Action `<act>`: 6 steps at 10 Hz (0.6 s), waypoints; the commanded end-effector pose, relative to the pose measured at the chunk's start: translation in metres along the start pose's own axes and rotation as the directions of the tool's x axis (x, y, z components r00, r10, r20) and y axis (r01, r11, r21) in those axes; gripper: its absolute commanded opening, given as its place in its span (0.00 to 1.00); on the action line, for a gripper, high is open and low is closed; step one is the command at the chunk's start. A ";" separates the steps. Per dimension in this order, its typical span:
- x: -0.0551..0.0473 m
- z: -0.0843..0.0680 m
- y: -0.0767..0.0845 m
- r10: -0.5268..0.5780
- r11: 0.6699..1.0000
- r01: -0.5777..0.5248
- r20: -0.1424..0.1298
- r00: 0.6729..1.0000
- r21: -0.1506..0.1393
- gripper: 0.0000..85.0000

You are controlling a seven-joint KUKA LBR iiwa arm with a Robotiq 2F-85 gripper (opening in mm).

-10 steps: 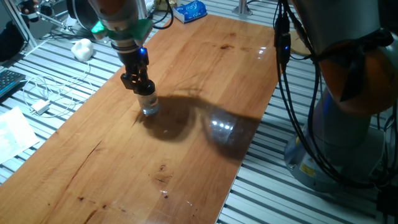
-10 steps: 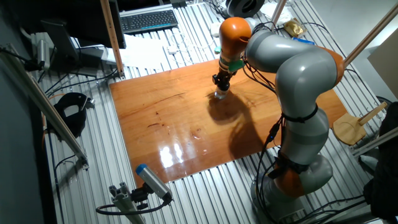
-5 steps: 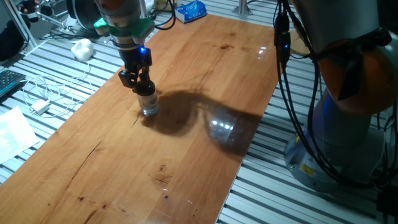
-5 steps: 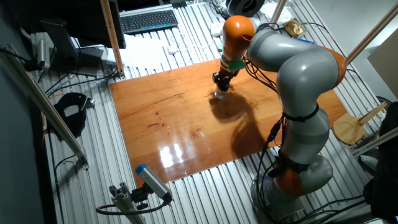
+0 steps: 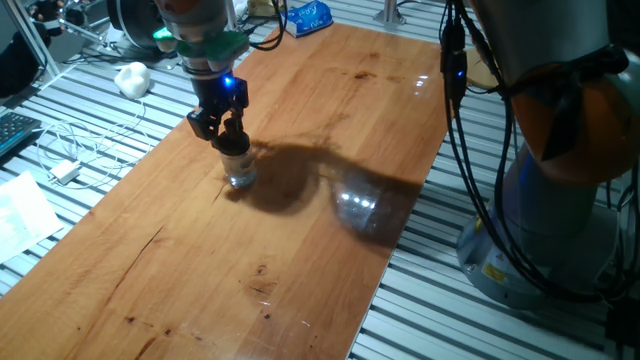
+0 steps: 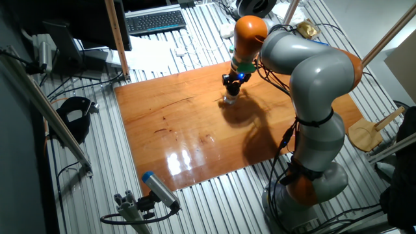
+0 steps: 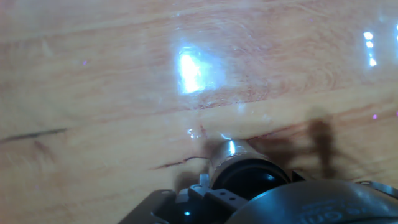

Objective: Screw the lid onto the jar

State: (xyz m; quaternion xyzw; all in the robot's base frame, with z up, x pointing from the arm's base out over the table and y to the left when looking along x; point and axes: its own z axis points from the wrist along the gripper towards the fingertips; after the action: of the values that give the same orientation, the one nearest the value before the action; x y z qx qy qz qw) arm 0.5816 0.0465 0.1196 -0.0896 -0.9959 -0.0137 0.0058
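Note:
The small clear glass jar [image 5: 241,176] stands upright on the wooden table [image 5: 330,120], left of its middle. The black lid [image 5: 234,151] sits on top of the jar. My gripper [image 5: 228,136] points straight down over it, its fingers closed around the lid. The other fixed view shows the same stack, gripper [image 6: 232,87] above jar [image 6: 230,99]. In the hand view the dark round lid [image 7: 249,178] fills the bottom centre with the jar's glass rim [image 7: 225,158] glinting just beyond it; the fingertips are hidden there.
A white lumpy object [image 5: 131,77] lies left of the table, and a blue packet [image 5: 305,17] beyond the table's far end. White cables and a charger [image 5: 65,172] lie on the slatted bench to the left. The arm's base [image 5: 545,230] and hanging cables stand on the right.
The hand has turned about its vertical axis over the jar, with the lid in its fingers. The jar has stayed in the same spot.

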 end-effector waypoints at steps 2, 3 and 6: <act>0.002 0.001 0.001 0.062 0.998 -0.062 0.014 0.998 0.005 0.40; 0.003 0.001 0.001 0.088 0.996 -0.088 0.020 0.996 0.008 0.60; 0.003 0.001 0.001 0.096 0.995 -0.096 0.013 0.995 0.018 0.60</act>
State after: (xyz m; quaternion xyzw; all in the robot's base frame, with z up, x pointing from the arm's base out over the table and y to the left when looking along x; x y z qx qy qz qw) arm 0.5790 0.0480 0.1190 -0.1356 -0.9908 -0.0035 0.0018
